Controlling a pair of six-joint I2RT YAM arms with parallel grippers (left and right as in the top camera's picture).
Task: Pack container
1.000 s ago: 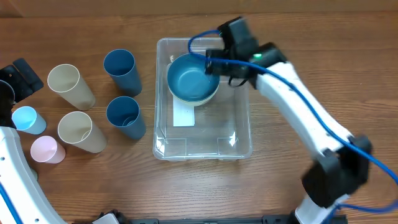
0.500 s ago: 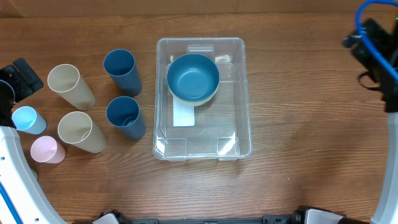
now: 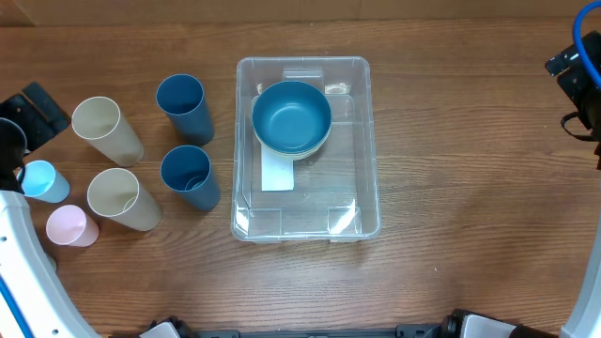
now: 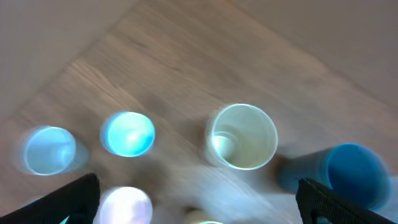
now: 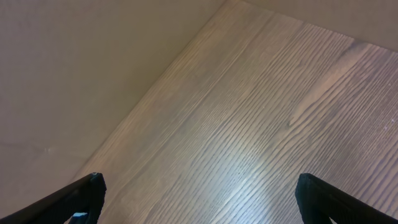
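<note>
The clear plastic container [image 3: 362,188] stands mid-table with a white label [image 3: 277,176] on its base. A blue bowl [image 3: 292,116] nested in a pale bowl sits in its far half. My right gripper [image 5: 199,202] is open and empty over bare wood; its arm [image 3: 580,80] is at the far right edge of the overhead view. My left gripper [image 4: 196,202] is open and empty above the cups at the left; its arm shows at the overhead view's left edge [image 3: 19,131].
Left of the container stand two dark blue cups [image 3: 179,100] [image 3: 187,174], two cream cups [image 3: 101,124] [image 3: 119,195], a light blue cup [image 3: 38,179] and a pink cup [image 3: 68,225]. The blurred left wrist view shows a cream cup [image 4: 242,137] and light blue cups [image 4: 128,134].
My right arm let go of the bowl in the container and swung away to the far right edge. The left arm shifted slightly near the light blue cup.
</note>
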